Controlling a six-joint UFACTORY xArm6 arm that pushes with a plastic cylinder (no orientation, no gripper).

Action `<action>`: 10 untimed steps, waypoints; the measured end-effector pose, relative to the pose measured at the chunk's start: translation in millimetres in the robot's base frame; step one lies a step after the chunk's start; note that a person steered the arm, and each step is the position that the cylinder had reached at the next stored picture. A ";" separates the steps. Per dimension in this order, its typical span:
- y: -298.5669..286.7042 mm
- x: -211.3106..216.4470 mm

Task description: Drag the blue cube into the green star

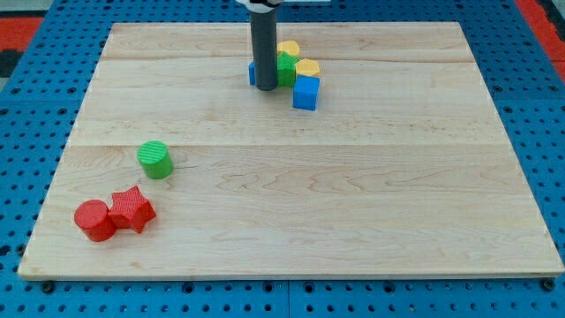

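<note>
— Nearest the view's bottom left, what sits on the wooden board (353, 221)?

— A red cylinder (94, 220) touching a red star (132, 208); beyond, a green cylinder (155, 160).

— And farther?

— The blue cube (305, 93) touches a yellow block (307, 68) and sits just beside the green star (286, 69). The rod's tip (264, 91), with no jaws, stands left of them, hiding another blue block (252, 73). A second yellow block (289, 49) lies behind.

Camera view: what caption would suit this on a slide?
My tip stands beside the green star, with the blue cube just right of it.
</note>
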State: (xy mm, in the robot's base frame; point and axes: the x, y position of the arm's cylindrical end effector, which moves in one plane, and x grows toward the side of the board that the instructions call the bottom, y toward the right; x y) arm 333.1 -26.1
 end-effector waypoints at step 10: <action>82.3 48.4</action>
State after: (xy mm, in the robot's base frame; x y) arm 381.6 56.2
